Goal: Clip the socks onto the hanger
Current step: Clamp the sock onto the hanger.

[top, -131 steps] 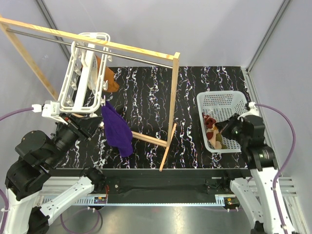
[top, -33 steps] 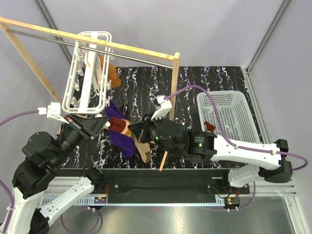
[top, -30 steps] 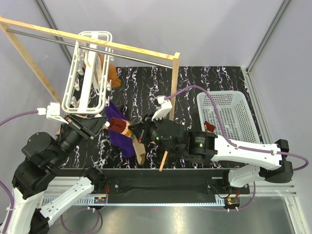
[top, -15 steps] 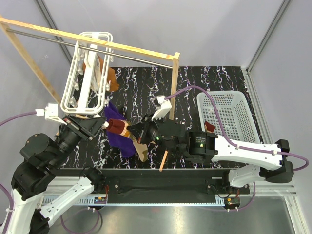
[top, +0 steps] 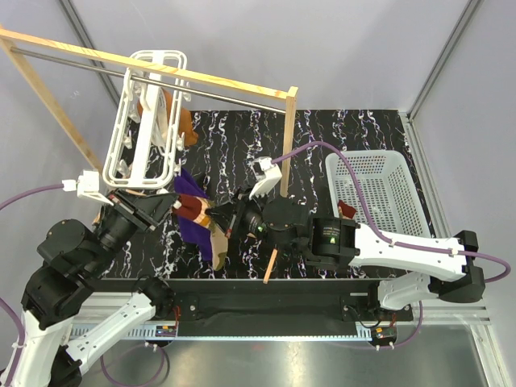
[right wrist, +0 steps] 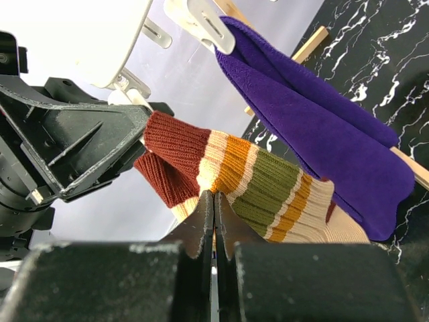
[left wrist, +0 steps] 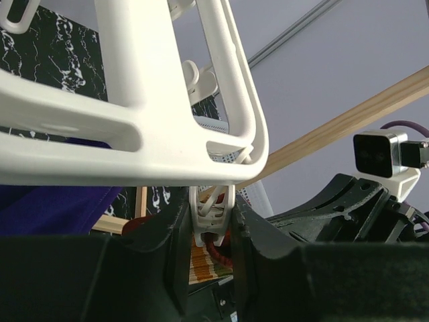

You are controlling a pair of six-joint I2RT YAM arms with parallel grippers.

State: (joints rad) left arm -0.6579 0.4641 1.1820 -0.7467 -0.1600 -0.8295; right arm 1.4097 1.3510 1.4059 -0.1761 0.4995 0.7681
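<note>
L side: hanger is hung on wooden rack. Its corner clip peg is pinched betw. the fingers of left gripper. Striped sock is held just beside it, maroon cuff twd peg, clamped in fully closed right gripper. Risks: peg could be let slip & snap shut before cuff is fed in. Floppy cuff could be missed, or adjacent purple cloth nipped instead.

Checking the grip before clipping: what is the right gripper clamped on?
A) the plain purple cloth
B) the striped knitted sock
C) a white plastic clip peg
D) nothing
B: in the right wrist view the right gripper is shut on the maroon, orange and green striped knitted sock; the plain purple cloth lies outside the grip.
</note>
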